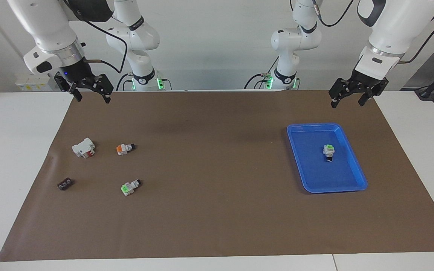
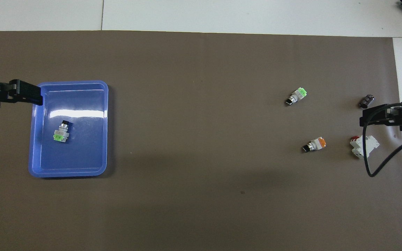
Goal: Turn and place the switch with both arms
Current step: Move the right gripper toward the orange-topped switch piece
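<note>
- The switch (image 1: 125, 148) with the orange end lies on its side on the brown mat (image 1: 209, 210), at the right arm's end of the table, beside the white block with red (image 1: 83, 148).
- A green-ended switch (image 1: 130, 187) lies farther from the robots than it; a small dark part (image 1: 64, 184) is nearby.
- The right gripper (image 1: 90, 92) hangs in the air over the mat edge near its base, fingers spread and holding nothing.
- The left gripper (image 1: 347, 98) hangs near the blue tray (image 1: 356, 165), also released and empty; this arm waits.
- The tray already contains one green-ended switch (image 1: 329, 152).
- I think the first step is the pick: the right gripper should come down over the white body, with its fingers across the narrow width, not on the black tip.
- It should leave one end free, so the left gripper can take it for the turn.
</note>
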`<move>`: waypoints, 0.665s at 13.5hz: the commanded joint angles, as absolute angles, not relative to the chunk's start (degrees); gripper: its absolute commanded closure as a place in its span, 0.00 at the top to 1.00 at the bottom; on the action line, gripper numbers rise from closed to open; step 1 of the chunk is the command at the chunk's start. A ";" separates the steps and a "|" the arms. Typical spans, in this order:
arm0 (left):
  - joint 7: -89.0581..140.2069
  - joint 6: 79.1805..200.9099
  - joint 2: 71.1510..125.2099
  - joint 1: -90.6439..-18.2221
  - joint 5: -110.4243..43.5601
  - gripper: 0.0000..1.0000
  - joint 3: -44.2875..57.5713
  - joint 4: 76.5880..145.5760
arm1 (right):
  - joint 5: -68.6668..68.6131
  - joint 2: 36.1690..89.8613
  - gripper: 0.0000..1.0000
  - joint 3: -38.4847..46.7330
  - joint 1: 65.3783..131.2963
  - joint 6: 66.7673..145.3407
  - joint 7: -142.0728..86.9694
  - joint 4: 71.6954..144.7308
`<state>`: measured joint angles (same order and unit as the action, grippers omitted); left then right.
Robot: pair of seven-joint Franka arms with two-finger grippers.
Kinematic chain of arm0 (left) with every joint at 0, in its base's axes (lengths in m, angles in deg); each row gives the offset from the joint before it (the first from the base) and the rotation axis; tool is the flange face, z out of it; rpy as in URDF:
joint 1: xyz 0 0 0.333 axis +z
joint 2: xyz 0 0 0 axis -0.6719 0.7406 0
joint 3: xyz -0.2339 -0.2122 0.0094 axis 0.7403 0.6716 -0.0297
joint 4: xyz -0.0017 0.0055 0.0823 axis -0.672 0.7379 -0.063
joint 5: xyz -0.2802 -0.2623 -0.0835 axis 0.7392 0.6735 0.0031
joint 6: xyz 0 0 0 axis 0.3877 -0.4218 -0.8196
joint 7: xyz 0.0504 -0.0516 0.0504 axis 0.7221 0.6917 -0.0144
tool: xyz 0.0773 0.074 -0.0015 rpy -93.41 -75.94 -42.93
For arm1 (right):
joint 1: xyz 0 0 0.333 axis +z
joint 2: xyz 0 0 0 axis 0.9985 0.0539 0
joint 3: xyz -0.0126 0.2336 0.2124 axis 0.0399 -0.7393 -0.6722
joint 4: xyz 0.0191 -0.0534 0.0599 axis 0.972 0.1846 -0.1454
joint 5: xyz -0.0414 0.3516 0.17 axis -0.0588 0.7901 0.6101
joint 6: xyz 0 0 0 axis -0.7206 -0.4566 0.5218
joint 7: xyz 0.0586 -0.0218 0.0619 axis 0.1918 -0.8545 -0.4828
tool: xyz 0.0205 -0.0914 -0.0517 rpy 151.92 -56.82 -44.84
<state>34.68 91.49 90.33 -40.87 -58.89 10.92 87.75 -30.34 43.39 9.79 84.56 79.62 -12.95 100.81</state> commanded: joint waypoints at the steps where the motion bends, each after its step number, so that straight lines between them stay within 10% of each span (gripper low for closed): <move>1: 35.13 91.66 88.74 -40.28 -58.83 1.00 11.08 89.51 | -31.50 42.31 1.00 9.30 83.92 81.00 -14.02 102.28; 9: 35.13 91.66 88.74 -40.28 -58.83 1.00 11.08 89.51 | -31.32 40.11 1.00 9.30 81.91 94.16 -13.31 113.15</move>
